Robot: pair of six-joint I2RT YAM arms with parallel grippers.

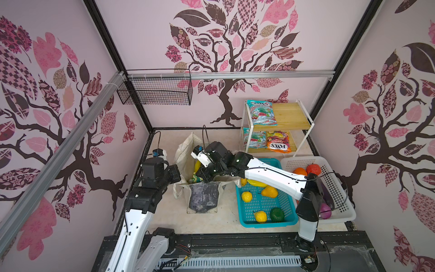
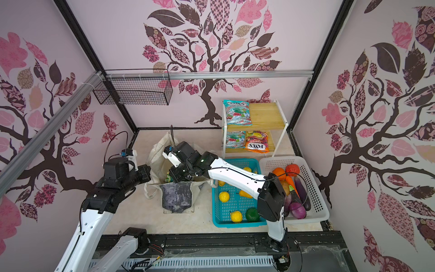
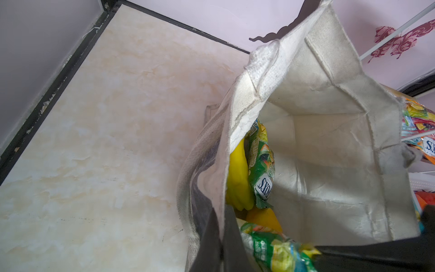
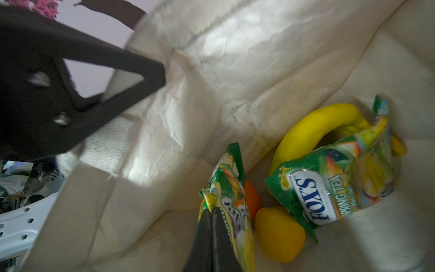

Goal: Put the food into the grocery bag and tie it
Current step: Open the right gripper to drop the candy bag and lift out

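Gripping: right end effector (image 4: 211, 213) on green packet (image 4: 231, 197) | left end effector (image 3: 220, 235) on grocery bag (image 3: 317, 164) rim

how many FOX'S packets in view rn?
5. On the rack: top teal packet; below, lower teal packet and orange packet. In the bag: loose green packet, held green packet in the right gripper. Others may be hidden.

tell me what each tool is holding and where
The right tool pinches the green FOX'S packet by one edge; the left tool clamps the grocery bag at its rim.
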